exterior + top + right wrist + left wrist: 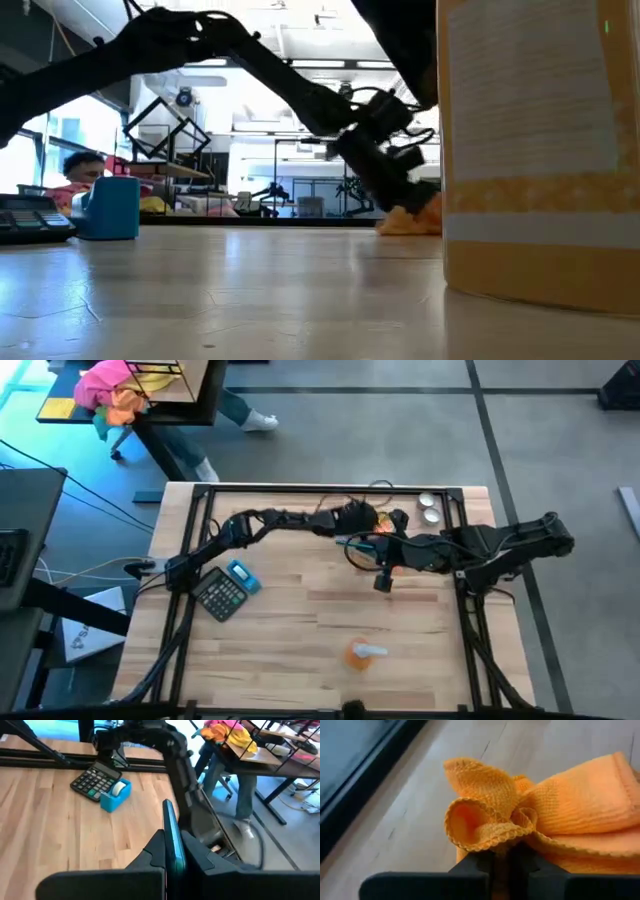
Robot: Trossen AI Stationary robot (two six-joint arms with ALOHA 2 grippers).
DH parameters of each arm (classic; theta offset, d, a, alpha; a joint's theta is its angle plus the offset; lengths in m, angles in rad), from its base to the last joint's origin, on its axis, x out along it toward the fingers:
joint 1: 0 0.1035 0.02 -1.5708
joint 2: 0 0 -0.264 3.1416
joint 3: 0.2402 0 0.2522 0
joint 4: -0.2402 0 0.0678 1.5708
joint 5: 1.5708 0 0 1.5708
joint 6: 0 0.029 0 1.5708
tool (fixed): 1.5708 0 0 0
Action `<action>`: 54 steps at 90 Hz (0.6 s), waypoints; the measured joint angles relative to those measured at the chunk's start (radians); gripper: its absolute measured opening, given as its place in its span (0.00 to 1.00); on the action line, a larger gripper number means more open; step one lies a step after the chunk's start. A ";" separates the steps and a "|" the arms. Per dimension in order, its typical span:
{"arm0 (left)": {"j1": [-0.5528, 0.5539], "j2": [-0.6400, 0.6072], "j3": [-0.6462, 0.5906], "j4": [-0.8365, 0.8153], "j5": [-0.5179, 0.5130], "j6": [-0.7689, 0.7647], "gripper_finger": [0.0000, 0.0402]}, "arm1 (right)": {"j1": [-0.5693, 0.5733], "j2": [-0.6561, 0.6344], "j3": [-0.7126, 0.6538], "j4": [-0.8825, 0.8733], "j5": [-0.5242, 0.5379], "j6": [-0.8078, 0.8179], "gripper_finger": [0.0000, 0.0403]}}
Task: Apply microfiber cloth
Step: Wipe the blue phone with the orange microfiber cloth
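Observation:
The microfiber cloth (368, 518) (570, 805), bright orange and bunched, lies on the wooden table near its far edge. My left gripper (357, 520) (502, 865) reaches there from the table's left and is shut on the cloth; the low view shows it (400, 205) low over the cloth (415, 220). My right gripper (363, 545) (172, 852) sits just nearer, pointing toward the table's left, shut on a thin flat teal-edged object (170, 827) seen edge-on. My left gripper pinches a bunched, hemmed edge of the cloth (495, 837) between its two fingers, with several curled layers rising above them. The fingers slant down from the table's left. The remainder of the cloth (590, 845) rests slack on the table. My right gripper pinches the thin teal-edged object (171, 840) between its two fingers by its flat faces. The object stands on edge in the hold and sticks out beyond the fingertips toward the table's left. Its far end and what lies under it do not show.
A calculator (220, 596) and a blue tape dispenser (244, 576) lie at the left. A spray bottle with orange liquid (362, 653) stands near the front edge. Two round silver objects (430, 508) sit at the far right corner. A person's legs (240, 410) show beyond the far edge.

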 joint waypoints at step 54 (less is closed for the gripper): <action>-0.029 -0.056 -0.008 -0.125 0.161 -0.058 0.00 | 0.029 0.000 0.000 -0.011 -0.030 -0.039 0.00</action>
